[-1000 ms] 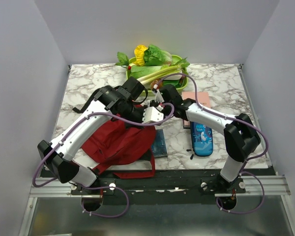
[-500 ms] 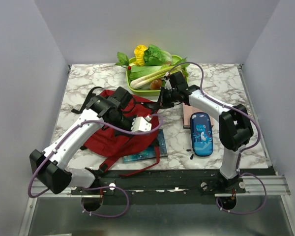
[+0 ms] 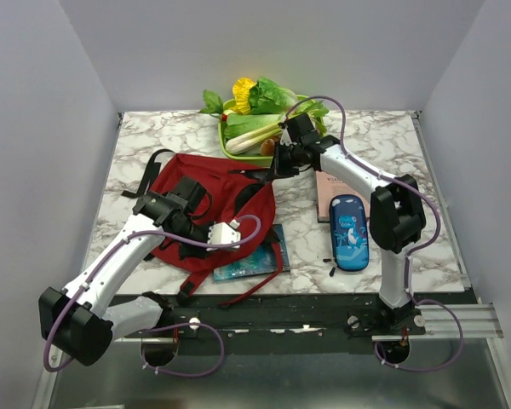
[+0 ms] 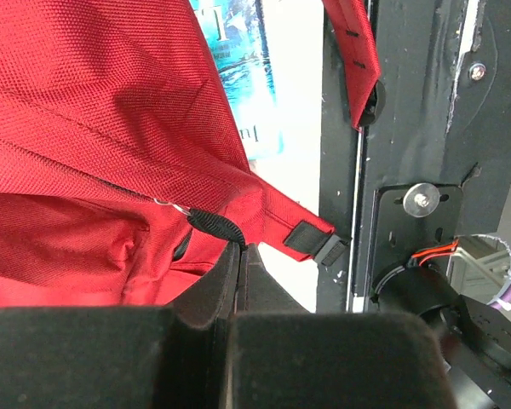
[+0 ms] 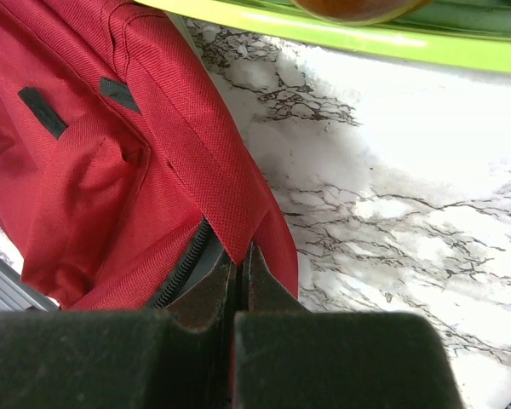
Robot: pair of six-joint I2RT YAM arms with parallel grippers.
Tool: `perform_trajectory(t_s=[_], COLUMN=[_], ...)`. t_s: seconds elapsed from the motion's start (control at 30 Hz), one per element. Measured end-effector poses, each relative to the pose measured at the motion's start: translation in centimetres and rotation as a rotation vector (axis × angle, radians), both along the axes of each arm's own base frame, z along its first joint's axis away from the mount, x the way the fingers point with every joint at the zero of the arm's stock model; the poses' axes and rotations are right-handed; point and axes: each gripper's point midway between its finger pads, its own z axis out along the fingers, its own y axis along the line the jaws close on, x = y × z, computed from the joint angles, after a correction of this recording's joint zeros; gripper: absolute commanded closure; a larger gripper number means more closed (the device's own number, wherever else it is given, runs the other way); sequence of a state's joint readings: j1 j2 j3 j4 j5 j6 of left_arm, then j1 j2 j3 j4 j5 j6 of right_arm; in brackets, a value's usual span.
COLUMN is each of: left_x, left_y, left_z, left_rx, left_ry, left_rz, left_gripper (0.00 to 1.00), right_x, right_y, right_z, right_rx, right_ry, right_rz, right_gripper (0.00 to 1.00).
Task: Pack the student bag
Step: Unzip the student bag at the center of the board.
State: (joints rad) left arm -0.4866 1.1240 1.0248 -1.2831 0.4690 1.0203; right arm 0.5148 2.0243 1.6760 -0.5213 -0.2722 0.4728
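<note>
The dark red student bag [image 3: 217,192] lies flat on the left half of the marble table, over a teal book [image 3: 257,259]. My left gripper [image 3: 190,249] is at the bag's near edge, shut on the black zipper pull [image 4: 213,224]. The red fabric [image 4: 85,102] and part of the book [image 4: 238,77] show in the left wrist view. My right gripper [image 3: 273,171] is at the bag's far right corner, shut on a fold of its red fabric [image 5: 238,223] beside the open zipper [image 5: 183,264].
A green tray [image 3: 238,158] of vegetables stands at the back centre, just behind my right gripper. Its rim [image 5: 366,38] shows in the right wrist view. A pink notebook [image 3: 345,189] and a blue dinosaur-print pencil case [image 3: 349,232] lie to the right. The black table rail [image 4: 409,128] runs close to my left gripper.
My left gripper has drawn back towards the near left edge with the zipper pull. My right gripper has moved towards the tray with the fabric. The bag has spread out flatter.
</note>
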Motion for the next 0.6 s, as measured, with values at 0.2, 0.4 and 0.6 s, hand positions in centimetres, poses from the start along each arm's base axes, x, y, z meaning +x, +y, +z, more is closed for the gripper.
perform_trajectory(t_s=[0.2,0.4,0.6], left_x=[-0.5,-1.3,-1.8], left_y=[0.0,0.1,-0.2], left_z=[-1.1,-2.3,-0.6], left_rx=[0.002,0.006,-0.037], left_ry=[0.038,0.071,0.070], left_rz=[-0.002,-0.059,0.095], left_gripper=[0.98,0.29,0.01], right_x=[-0.4,-1.0,-1.2], right_y=[-0.3,-0.8,-1.7], right_z=[-0.3,-0.3,0.0], right_rx=[-0.007,-0.017,0.001], right_ry=[0.005,-0.001,-0.018], right_rz=[0.005,0.011,-0.002], right_gripper=[0.99,0.99,0.99])
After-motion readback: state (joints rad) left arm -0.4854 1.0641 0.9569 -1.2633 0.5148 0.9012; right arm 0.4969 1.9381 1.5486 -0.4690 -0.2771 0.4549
